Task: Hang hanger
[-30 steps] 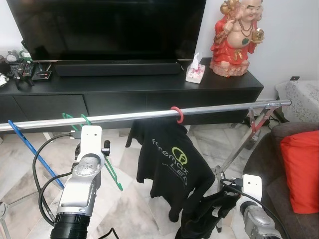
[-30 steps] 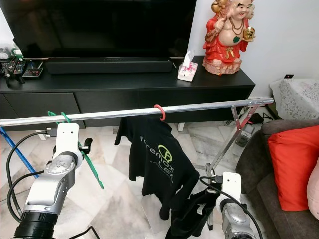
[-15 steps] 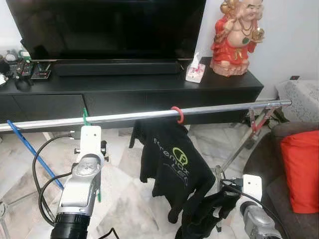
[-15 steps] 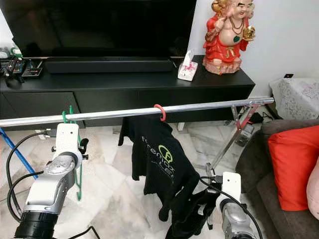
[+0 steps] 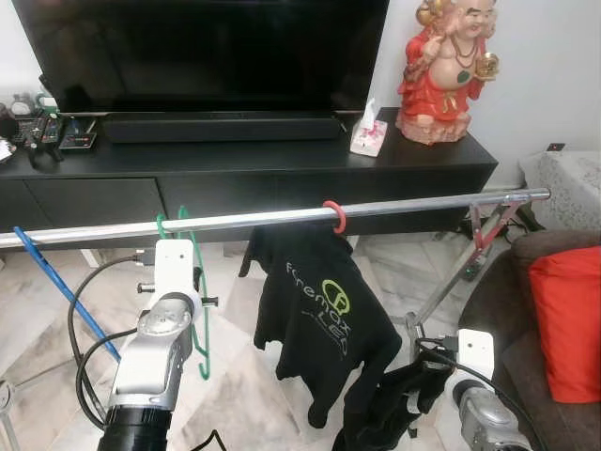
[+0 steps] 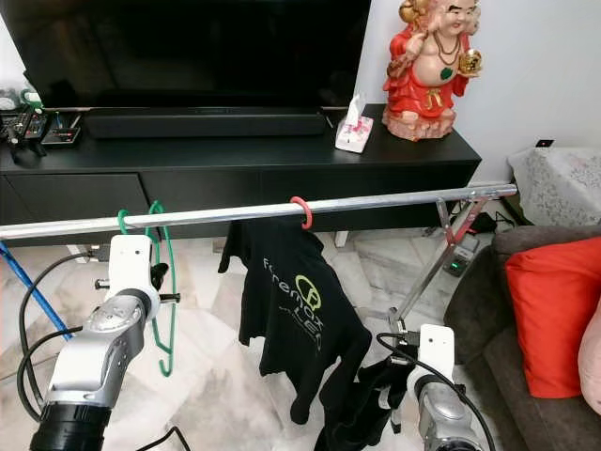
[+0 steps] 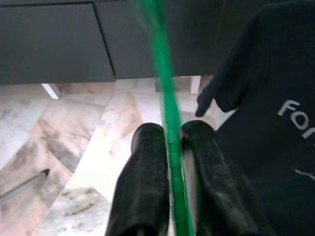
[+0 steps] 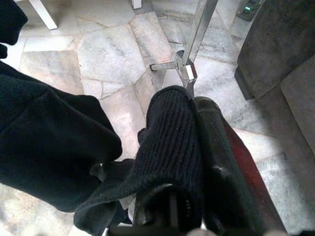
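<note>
A black television [image 5: 202,52] fills the upper left of the frame above a black surface [image 5: 282,155], and a metal rail [image 5: 282,218] crosses the middle, carrying a black T-shirt [image 5: 319,315] on a red hanger [image 5: 334,214]. The green hanger [image 5: 192,291] hangs hooked over the rail at centre left, its bar loose between the fingers of the left tool [image 7: 171,147]. At lower right, the right tool [image 8: 197,142] is closed on a dark knitted garment [image 8: 170,147].

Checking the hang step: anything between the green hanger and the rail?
Nothing visible. The green hanger's hook already loops over the rail, left of the black shirt on its red hook. The left gripper is slightly open around the hanger's bar. The right gripper holds a dark garment low down.
</note>
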Robot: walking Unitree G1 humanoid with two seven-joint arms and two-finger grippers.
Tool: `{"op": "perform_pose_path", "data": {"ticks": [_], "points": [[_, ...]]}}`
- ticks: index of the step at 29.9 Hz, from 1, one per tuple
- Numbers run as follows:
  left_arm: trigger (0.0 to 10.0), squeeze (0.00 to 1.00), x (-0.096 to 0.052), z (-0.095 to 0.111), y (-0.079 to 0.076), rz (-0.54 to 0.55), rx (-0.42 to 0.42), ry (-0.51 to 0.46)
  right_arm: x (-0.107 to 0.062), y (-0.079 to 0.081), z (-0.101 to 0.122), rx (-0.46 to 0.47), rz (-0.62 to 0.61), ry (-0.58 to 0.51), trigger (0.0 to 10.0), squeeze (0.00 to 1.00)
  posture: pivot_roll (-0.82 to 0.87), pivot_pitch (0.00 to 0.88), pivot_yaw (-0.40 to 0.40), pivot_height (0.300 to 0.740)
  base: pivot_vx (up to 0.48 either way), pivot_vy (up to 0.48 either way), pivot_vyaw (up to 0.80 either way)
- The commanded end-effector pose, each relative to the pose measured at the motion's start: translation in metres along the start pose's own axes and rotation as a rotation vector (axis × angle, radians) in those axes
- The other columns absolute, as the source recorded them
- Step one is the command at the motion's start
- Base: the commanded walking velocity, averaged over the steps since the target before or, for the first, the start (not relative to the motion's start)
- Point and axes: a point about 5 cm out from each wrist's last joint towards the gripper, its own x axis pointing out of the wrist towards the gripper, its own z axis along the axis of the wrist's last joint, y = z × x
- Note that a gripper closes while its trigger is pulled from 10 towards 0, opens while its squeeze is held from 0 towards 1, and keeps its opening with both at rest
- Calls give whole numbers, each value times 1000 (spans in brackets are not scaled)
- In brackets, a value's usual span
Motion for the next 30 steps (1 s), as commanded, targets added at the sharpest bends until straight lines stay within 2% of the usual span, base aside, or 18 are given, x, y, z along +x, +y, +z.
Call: {"op": "perform_pose_path", "data": {"ticks": [1,4,10,14,16,18,19,23,27,29,30], "points": [[0,0,-3,0,-2,-23,-28,-10,1,-6,8,3,-15,-23,10000,0,54,0,-80,716,0,0,0],[0,0,-7,-5,1,-31,-51,-8,2,-7,10,-5,-13,-29,10000,0,54,0,-81,716,0,0,0],[0,0,-12,-9,8,-11,-33,-3,2,-8,13,-12,-9,-38,10000,0,60,0,-87,716,0,0,0],[0,0,-16,-7,9,-22,-32,-49,3,-8,18,-23,-3,-55,10000,0,60,0,-89,716,0,0,0],[0,0,-18,-7,10,-28,-3,-69,3,-9,21,-24,-7,-73,10000,0,59,0,-88,716,0,0,0],[0,0,-23,-5,10,-43,31,-128,4,-11,28,-24,-11,-108,10000,0,58,0,-88,716,0,0,0],[0,0,-23,-5,10,-43,31,-128,4,-11,28,-24,-11,-108,10000,0,58,0,-88,716,0,0,0],[0,0,-38,5,10,-62,68,-262,4,-11,40,-35,12,-172,10000,0,61,0,-90,716,0,0,0],[0,0,-50,3,9,-87,90,-299,3,-11,46,-48,31,-213,10000,0,63,0,-91,716,0,0,0],[0,0,-61,-2,7,-126,144,-333,2,-11,51,-61,42,-252,10000,0,66,0,-93,716,0,0,0],[0,0,-61,-2,7,-126,144,-333,2,-11,51,-61,42,-252,10000,0,66,0,-93,716,0,0,0]]}}
